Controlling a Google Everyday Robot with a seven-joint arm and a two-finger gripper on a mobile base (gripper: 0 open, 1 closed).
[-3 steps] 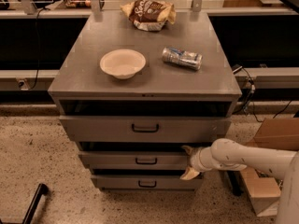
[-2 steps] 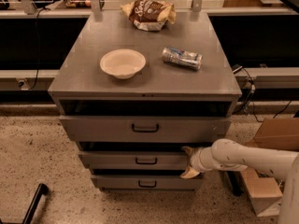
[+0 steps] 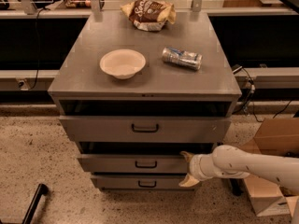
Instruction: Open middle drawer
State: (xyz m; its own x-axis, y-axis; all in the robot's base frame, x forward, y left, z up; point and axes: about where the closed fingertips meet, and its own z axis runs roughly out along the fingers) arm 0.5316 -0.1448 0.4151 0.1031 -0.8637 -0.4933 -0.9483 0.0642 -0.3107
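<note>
The white two-finger gripper [image 3: 188, 169] is sitting with fingers spread, gripping the front panel, at the right end of the grey metal middle drawer [image 3: 121, 164]. Its small dark loop handle [image 3: 145, 164] is lying beyond the fingertips, toward the panel's middle. Pulling from here is probably risking a slip off the panel edge.

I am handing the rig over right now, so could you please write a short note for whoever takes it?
Gripper: partly open around the panel, low at the cabinet's front, at the right end of the middle drawer, right of its handle and not on it.
Middle drawer: looks slightly pulled out.
Done: the approach, the grip on the panel and the start of the pull.
Left: keep pulling the drawer out.
</note>
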